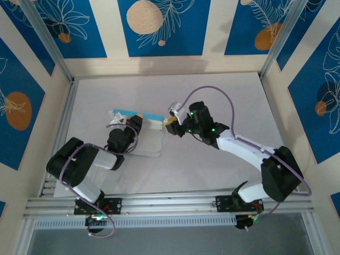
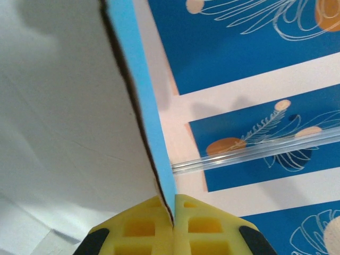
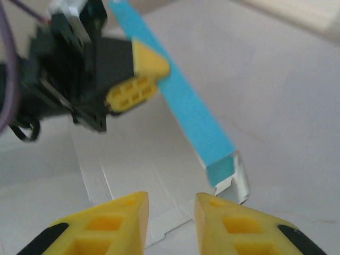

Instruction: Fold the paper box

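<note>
1. On the white table (image 1: pixel 223 95), left of centre, the paper box (image 1: pixel 146 141) lies as a partly opened sheet, white side up, with the left arm reaching over its near-left part.
2. Along the sheet's far edge a long light-blue flap (image 1: pixel 123 112) stands raised off the table. The right wrist view shows it running diagonally and ending in a small white tab close to that camera.
3. The left end effector (image 2: pixel 173 207) is closed tight on this flap. Its yellow fingers (image 2: pixel 141 228) meet with only the thin card edge between them, white face on one side and blue on the other.
4. Seen from the right wrist, the same grip sits on the flap's far part, one yellow fingertip pressed against the blue face.
5. The right end effector (image 3: pixel 170 212) is partly open, with a clear gap between its two fingers and nothing held in that gap.
6. It sits just beside the tabbed end of the flap. Whether a fingertip touches the card cannot be told.
7. From overhead, the two end effectors are near each other, the left partway along the flap and the right by its tabbed end.
8. Walls with blue leaf-print panels (image 1: pixel 164 26) surround the table.
</note>
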